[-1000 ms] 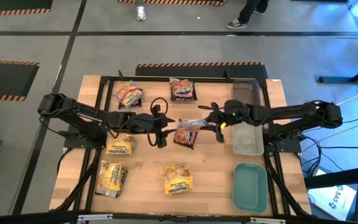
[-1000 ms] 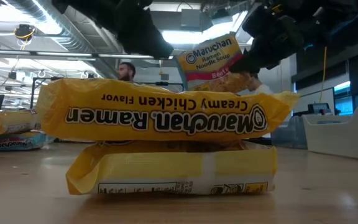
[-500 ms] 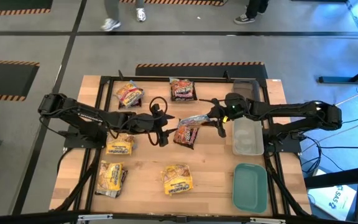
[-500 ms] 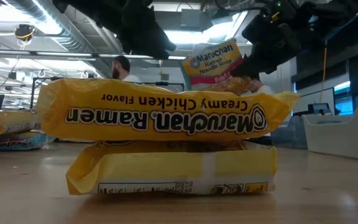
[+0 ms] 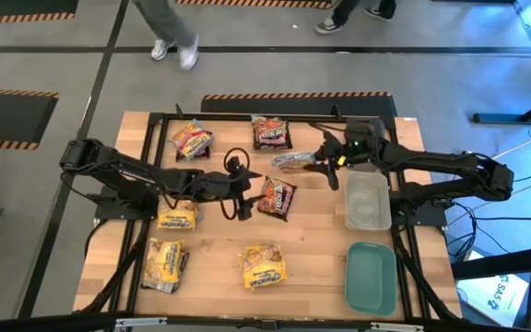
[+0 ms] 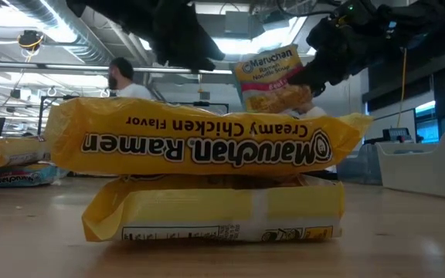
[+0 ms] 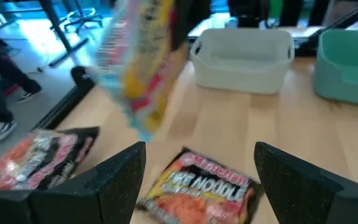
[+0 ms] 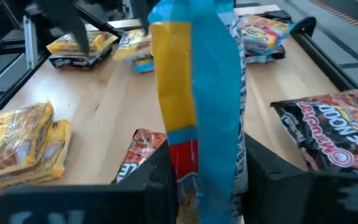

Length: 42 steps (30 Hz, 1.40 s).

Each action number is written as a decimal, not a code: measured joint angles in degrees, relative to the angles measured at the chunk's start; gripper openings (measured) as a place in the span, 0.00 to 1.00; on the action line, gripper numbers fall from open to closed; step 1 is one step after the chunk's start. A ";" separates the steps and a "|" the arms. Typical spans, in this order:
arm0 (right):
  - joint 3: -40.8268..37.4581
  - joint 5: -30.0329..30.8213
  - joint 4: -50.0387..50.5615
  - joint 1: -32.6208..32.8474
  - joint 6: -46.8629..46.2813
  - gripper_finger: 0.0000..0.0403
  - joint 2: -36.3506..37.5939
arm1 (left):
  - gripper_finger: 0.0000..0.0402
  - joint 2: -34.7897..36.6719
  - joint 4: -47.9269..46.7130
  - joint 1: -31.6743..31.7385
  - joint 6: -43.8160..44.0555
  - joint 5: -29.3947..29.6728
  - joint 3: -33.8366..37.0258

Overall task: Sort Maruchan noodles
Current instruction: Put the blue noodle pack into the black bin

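One packet [image 5: 291, 161] hangs clear above the table [image 5: 321, 258] centre.

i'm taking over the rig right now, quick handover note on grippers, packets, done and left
Right gripper: shut on a silvery-pink packet, held in the air near the clear tray.
Left gripper: open, empty, mid-table beside a dark Fire Noodle packet.
Far edge: one pink-yellow packet, two dark packets.
Near left: yellow packets.
Teal tray near right.
Done: one packet lifted. Left: place it; the others lie loose on the table.
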State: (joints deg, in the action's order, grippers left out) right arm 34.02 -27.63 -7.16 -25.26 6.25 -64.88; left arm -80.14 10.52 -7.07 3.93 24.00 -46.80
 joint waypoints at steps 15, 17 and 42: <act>0.00 -5.61 -5.80 0.12 0.96 0.22 -0.10 | 0.73 -3.70 12.36 2.56 4.21 -0.28 5.65; 0.02 -6.33 -7.59 0.18 -0.06 0.22 -0.58 | 0.73 -3.70 18.97 2.58 4.41 -0.11 8.54; 0.02 -0.97 -28.81 10.78 -4.49 0.26 -11.93 | 0.61 -14.10 38.13 6.34 -0.03 -8.75 5.63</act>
State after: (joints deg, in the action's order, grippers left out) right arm 34.04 -28.60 -35.97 -14.48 1.76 -76.82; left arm -94.24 48.65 -0.73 3.90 15.25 -41.17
